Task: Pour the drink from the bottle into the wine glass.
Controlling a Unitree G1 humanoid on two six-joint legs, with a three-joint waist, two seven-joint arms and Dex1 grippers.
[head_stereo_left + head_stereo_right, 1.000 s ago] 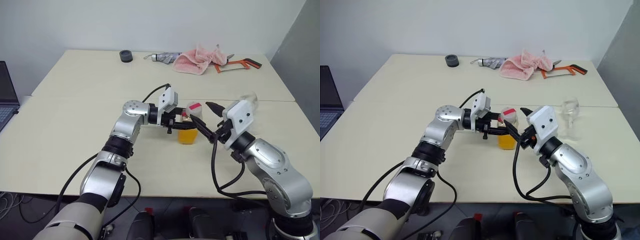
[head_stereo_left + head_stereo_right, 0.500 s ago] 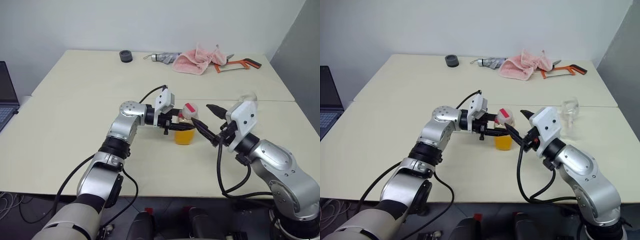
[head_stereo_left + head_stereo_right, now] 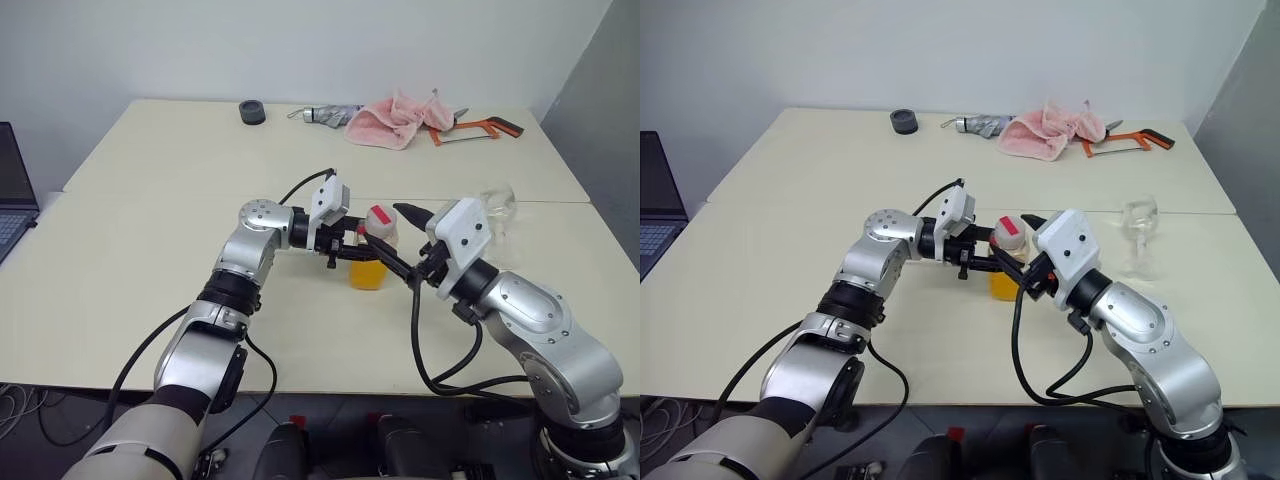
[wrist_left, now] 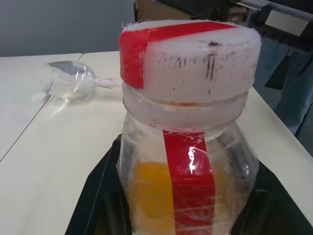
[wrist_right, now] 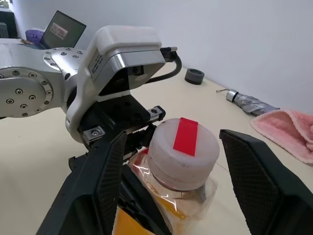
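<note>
The bottle [image 3: 372, 258] is held above the table, clear plastic with a red stripe and a pale cap [image 5: 183, 147]. The orange drink [image 3: 368, 274] fills its lower part. My left gripper [image 3: 358, 252] reaches in from the left and is shut on the bottle's body; its black fingers [image 4: 93, 200] flank it in the left wrist view. My right gripper [image 5: 173, 134] is open, with one finger on each side of the cap and a gap to it on both sides. The wine glass [image 3: 1138, 228] lies empty on its side to the right, behind my right arm.
At the table's far edge lie a pink towel [image 3: 395, 118], a black ring [image 3: 252, 111], a grey folded umbrella [image 3: 325, 115] and an orange-handled saw [image 3: 480, 128]. A laptop [image 3: 12, 190] sits at the left edge. A seam [image 3: 180, 197] runs across the table.
My right gripper has shifted left, so its open fingers now straddle the bottle's cap. The left gripper and the bottle have held still.
</note>
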